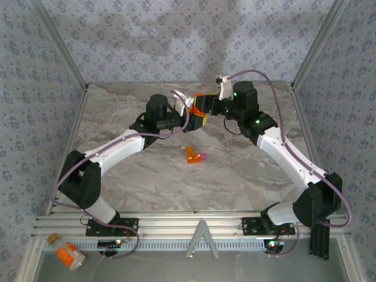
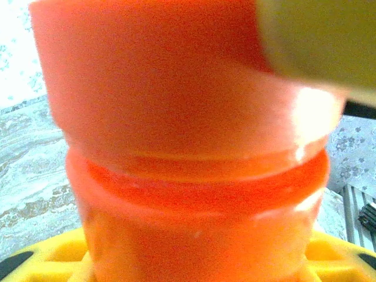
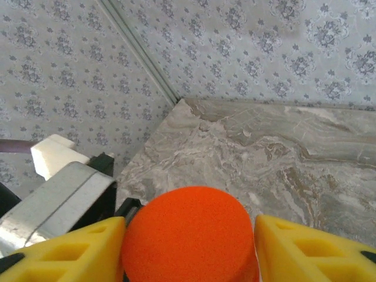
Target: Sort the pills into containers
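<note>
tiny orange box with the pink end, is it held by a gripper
No, the box lies loose on the table in the top view.

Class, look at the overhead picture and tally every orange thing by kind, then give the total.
Orange pill bottle with orange cap: 1
Small orange box with pink end: 1
Clear bottle with orange label: 1
Tiny orange item, too small to identify: 1
Total: 4
</note>
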Robot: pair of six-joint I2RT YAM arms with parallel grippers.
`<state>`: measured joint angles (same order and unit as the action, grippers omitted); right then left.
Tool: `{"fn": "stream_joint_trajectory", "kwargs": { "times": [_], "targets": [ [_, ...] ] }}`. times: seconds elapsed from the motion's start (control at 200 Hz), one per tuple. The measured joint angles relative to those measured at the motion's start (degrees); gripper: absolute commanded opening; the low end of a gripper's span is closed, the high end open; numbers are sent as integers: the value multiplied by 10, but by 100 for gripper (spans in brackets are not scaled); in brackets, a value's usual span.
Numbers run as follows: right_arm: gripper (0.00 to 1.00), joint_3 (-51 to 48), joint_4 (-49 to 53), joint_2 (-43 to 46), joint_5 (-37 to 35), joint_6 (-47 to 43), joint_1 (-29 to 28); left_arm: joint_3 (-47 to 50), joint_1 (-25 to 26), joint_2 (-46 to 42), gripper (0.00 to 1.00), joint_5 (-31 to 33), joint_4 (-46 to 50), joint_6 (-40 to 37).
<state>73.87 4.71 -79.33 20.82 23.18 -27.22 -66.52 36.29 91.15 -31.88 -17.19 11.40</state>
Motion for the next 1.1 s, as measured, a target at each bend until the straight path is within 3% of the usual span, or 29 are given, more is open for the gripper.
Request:
{"fn": "stream_joint_trajectory", "kwargs": {
  "times": [0.195, 0.365, 0.535, 0.775, 1.099],
  "targets": [
    [88, 0, 46, 46, 106, -11, 65, -4, -4, 0, 0, -25, -15, -9],
    [89, 13, 85, 90, 201, -35, 115, -6, -25, 0, 0, -75, -7, -24],
    [88, 59, 112, 54, 267, -50, 130, -24, -31, 0, 0, -135, 26, -50],
    [85, 93, 147, -10, 290, -65, 116, -41, -30, 0, 0, -185, 76, -80],
    [75, 119, 179, -28, 294, -89, 78, -51, -30, 0, 0, -200, 109, -99]
  ]
}}
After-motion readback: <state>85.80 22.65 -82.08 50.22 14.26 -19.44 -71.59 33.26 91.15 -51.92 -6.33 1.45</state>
